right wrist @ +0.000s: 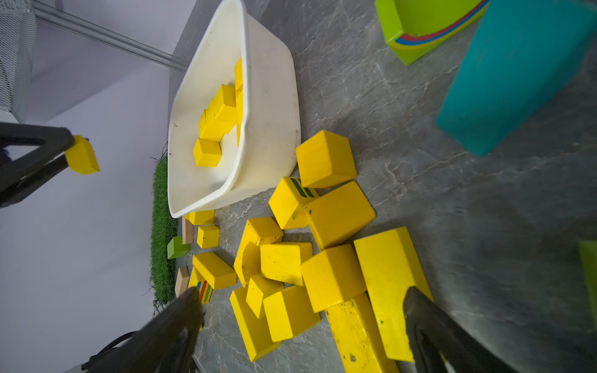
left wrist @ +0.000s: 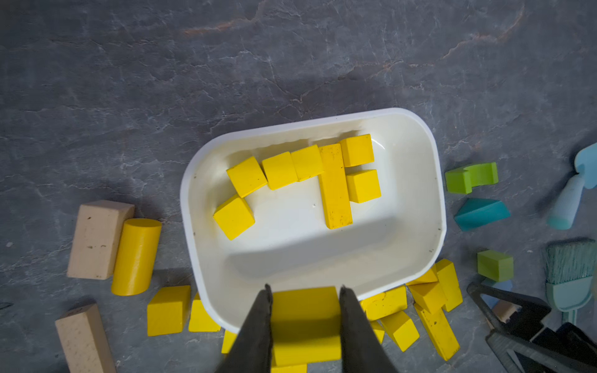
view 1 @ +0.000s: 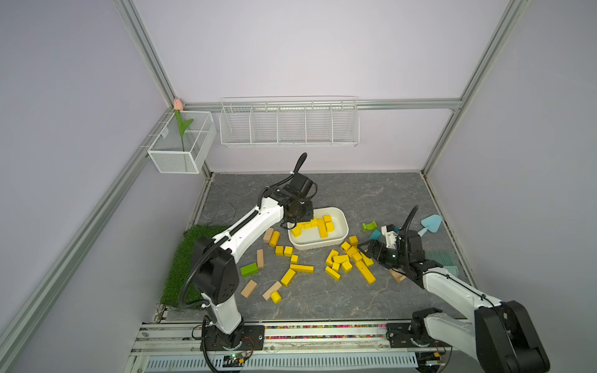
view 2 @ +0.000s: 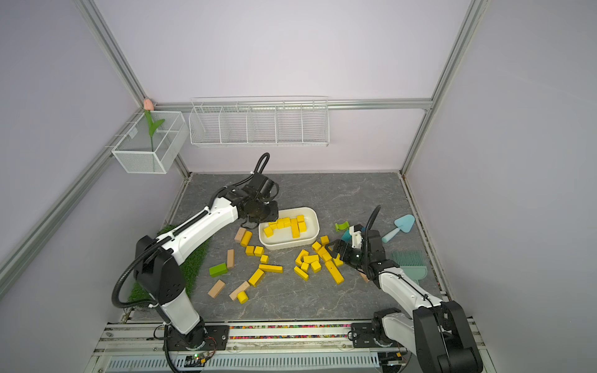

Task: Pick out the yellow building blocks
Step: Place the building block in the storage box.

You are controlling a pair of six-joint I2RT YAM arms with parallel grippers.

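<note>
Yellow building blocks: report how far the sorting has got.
Done: seven yellow blocks lie in the white tub. In hand: the left gripper holds another yellow block above its rim. Left: the yellow pile under the open right gripper, plus scattered ones.

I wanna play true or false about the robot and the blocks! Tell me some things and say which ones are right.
1. The left gripper is holding a yellow block. True.
2. The white tub is empty. False: several yellow blocks already lie in it.
3. The yellow cylinder lies right beside a tan block. True.
4. A tan block is inside the tub. False: only yellow ones are in there.
5. The right gripper is squeezing a block. False: it is open, above a pile of yellow blocks on the table, and holds nothing.
</note>
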